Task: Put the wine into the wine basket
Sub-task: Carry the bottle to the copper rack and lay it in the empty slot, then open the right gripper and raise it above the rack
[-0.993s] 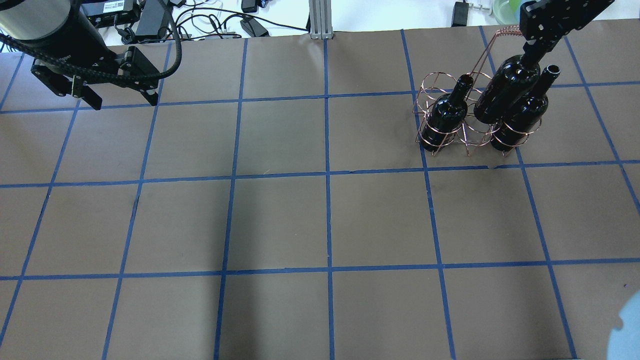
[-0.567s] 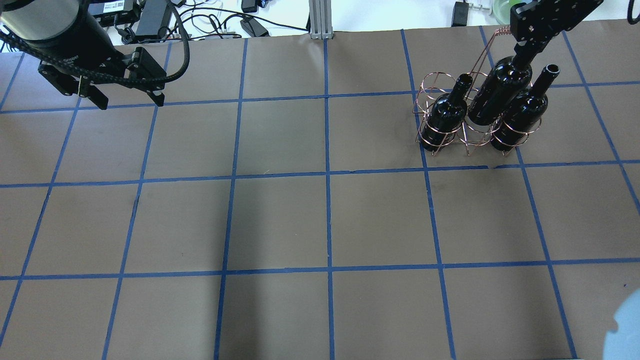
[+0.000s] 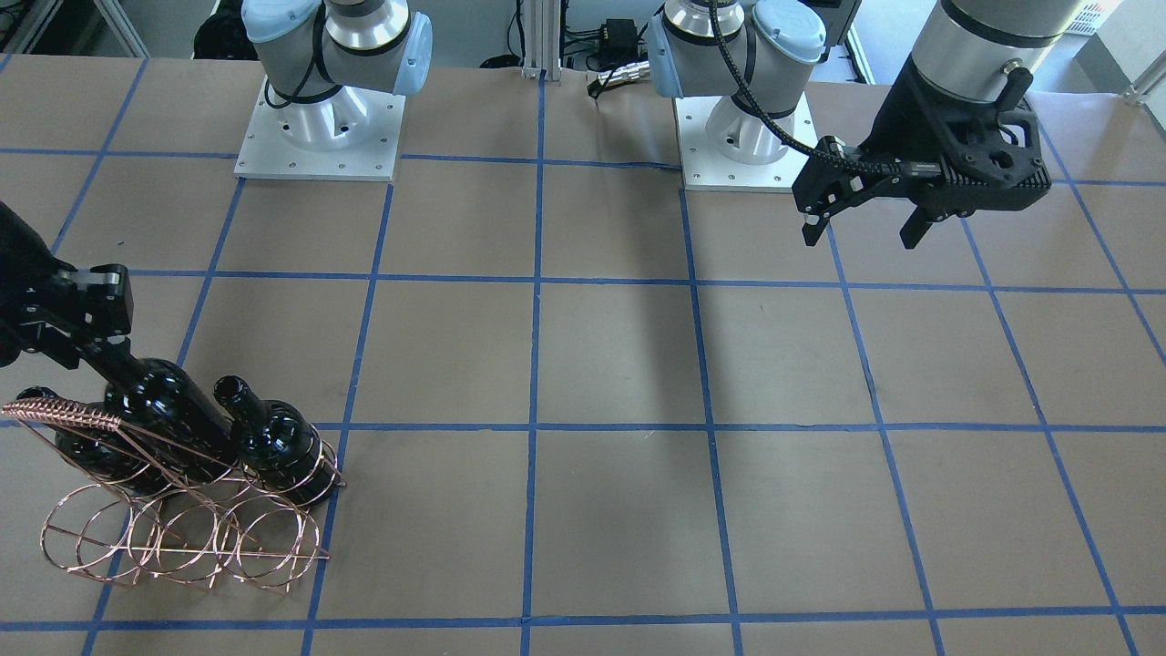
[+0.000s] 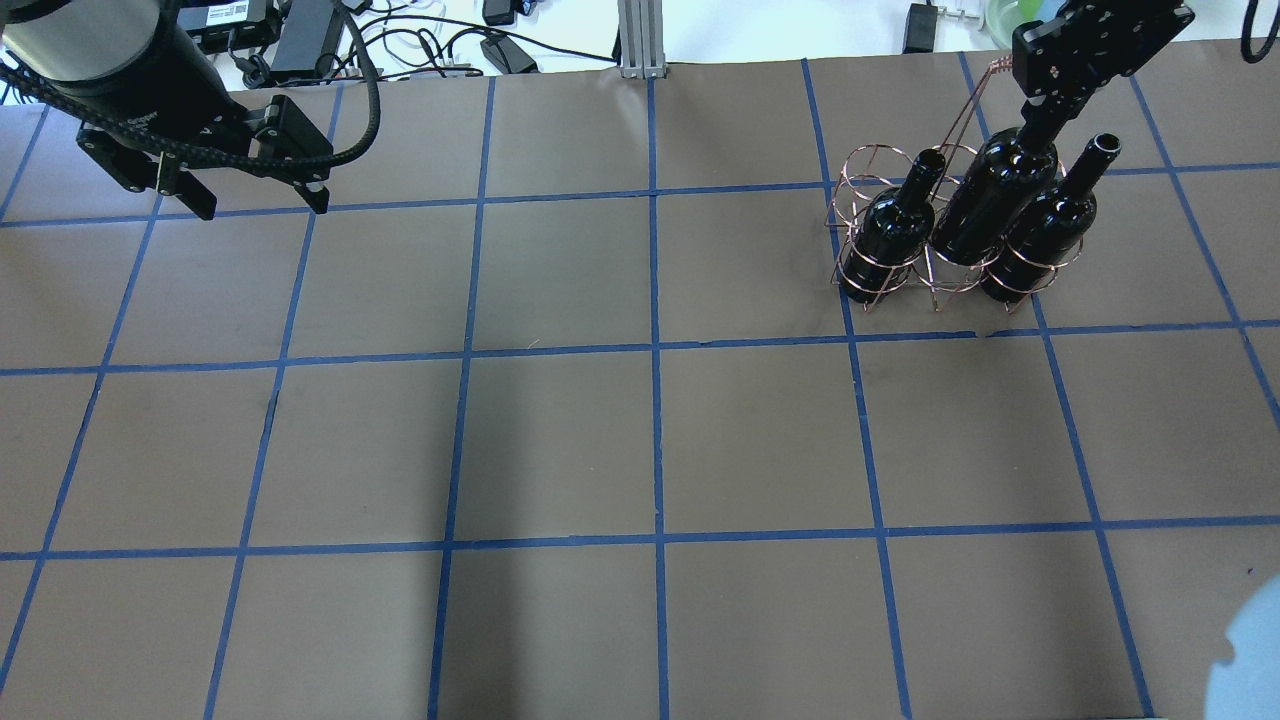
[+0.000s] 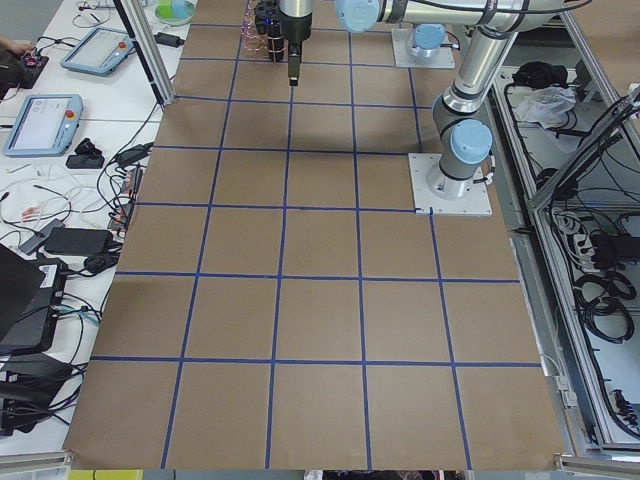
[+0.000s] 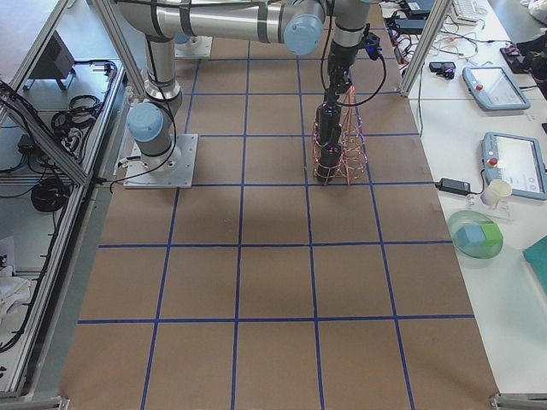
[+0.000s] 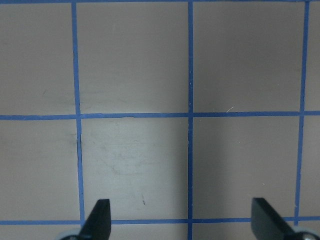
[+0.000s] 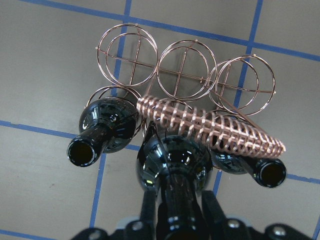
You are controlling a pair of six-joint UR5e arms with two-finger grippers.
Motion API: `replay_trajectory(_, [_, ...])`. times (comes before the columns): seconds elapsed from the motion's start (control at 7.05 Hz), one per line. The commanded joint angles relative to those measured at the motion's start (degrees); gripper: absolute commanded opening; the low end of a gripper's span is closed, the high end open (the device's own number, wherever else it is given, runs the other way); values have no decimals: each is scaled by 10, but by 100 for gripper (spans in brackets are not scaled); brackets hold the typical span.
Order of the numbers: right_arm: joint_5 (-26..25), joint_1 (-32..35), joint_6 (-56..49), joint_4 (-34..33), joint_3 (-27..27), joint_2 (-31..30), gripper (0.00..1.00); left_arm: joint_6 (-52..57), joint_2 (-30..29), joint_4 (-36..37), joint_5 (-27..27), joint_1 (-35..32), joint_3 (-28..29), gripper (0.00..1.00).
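Table (image 4: 660,440): brown paper surface, marked into squares by blue tape.

Wine basket (image 3: 187,536): copper wire, standing at the far right of the table. Its coil-wrapped handle (image 8: 210,127) stands upright.

Three dark glossy bottles stand side by side in the near row of rings. The glass carries only reflections of the room.
- Left bottle (image 4: 890,235) and right bottle (image 4: 1045,230): each seated in an outer ring, mouth open, untouched by either arm.
- The wine (image 4: 985,205): in the middle ring between those two, upright with its neck at the top. Its base is down inside the wire; whether it rests on the bottom cannot be told.

Right gripper (image 4: 1040,125): clamped on the neck of the wine, one finger on each side, as the wrist view confirms.

Left gripper (image 4: 262,205): at the far left, well apart from the basket, fingers spread wide and holding nothing, above bare paper.

Past the far edge, a black box (image 4: 232,14) bears a white sticker – print too small to read.
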Motion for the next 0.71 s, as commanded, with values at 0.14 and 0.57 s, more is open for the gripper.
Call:
replay_trajectory(0.14, [0,4,0,1,5,-4,81,0,0,0,0,0,0,100])
replay_trajectory(0.57, [-11,50,35,15,22,-56,86,1,0,-1,1,0,-1,100])
